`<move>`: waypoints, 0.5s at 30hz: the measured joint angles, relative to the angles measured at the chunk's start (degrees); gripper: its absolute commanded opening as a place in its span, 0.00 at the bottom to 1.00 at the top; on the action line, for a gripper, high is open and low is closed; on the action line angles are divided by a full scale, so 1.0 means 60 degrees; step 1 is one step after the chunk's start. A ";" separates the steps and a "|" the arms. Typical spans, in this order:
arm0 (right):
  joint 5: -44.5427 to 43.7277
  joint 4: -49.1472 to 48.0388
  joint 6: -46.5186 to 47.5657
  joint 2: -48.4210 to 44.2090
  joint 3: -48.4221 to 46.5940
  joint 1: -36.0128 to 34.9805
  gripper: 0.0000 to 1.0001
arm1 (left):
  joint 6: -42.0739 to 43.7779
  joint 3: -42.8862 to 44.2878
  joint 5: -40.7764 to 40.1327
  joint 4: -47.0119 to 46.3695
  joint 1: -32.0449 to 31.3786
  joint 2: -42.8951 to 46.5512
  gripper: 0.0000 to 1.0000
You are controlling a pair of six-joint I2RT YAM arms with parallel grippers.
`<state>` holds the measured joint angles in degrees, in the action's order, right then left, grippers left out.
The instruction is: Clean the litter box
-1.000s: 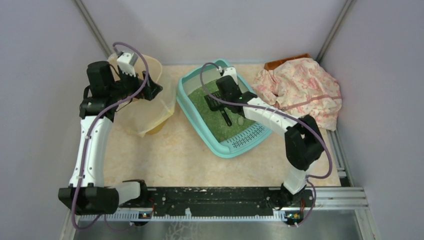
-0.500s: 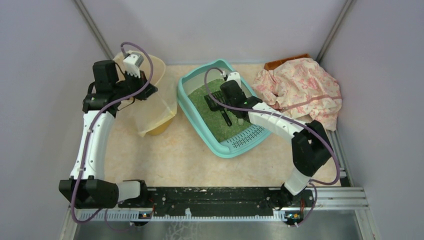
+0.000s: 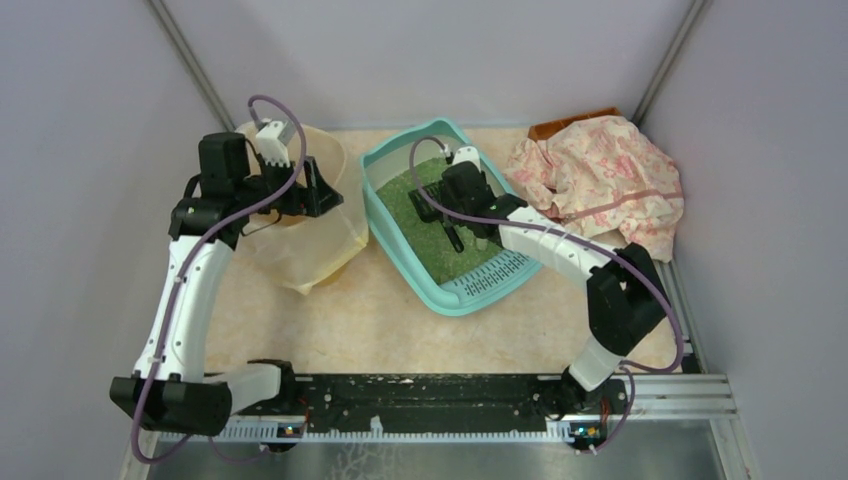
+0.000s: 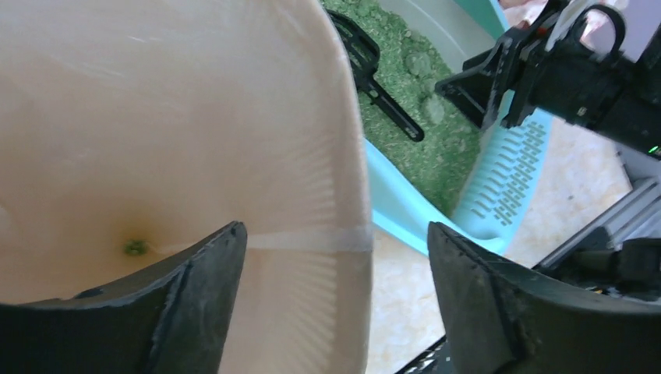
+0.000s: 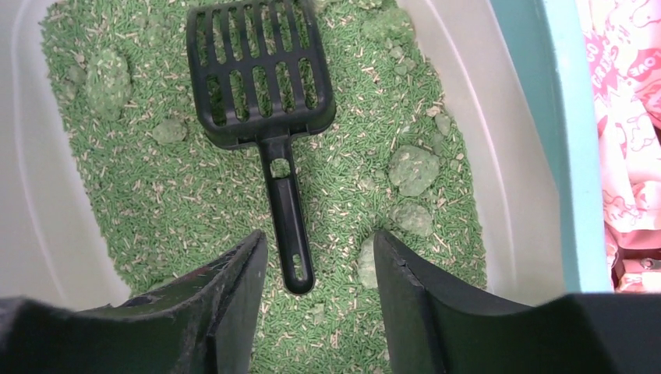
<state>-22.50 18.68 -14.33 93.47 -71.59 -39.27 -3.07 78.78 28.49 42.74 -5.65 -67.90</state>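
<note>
Now litter box (image 3: 455, 296) sits under right pincer (image 5: 318, 243). One scoop (image 5: 261, 74) lies in it, handle end between the half-open, empty jaws. Left pincer (image 4: 335, 235), also open, straddles the rim of the one bin (image 4: 195, 117). Bin has slid up beside the box, so probably a shorter dump. At least five clumps (image 5: 413, 167).

Bright, even, diffuse light, weak shadows around the litter box (image 3: 487, 278). Right gripper (image 5: 319, 238) fingers (image 5: 226, 312) near lens soft-focus; granules (image 5: 156, 195) sharp. Bin wall (image 4: 195, 117) beside litter box washed out.
</note>
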 measured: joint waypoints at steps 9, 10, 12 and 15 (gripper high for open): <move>0.0747 0.0102 0.0109 0.0703 0.0299 -0.0011 0.64 | -0.0940 -0.0801 0.0138 -0.0637 -0.0018 0.0601 0.99; 0.0827 0.0109 0.0109 0.0849 0.0397 -0.0018 0.64 | -0.1089 -0.1020 0.0248 -0.0962 -0.0015 0.0816 0.99; 0.0976 0.0124 0.0117 0.1257 0.0441 -0.0022 0.63 | -0.1475 -0.1457 0.0525 -0.1643 -0.0018 0.1395 0.99; 0.1056 0.0095 0.0124 0.1778 0.0441 -0.0022 0.61 | -0.1993 -0.1647 0.0867 -0.2561 -0.0018 0.2182 0.99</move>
<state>-16.16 19.25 -13.58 104.14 -68.95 -39.40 -15.03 68.90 33.69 27.38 -5.76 -54.81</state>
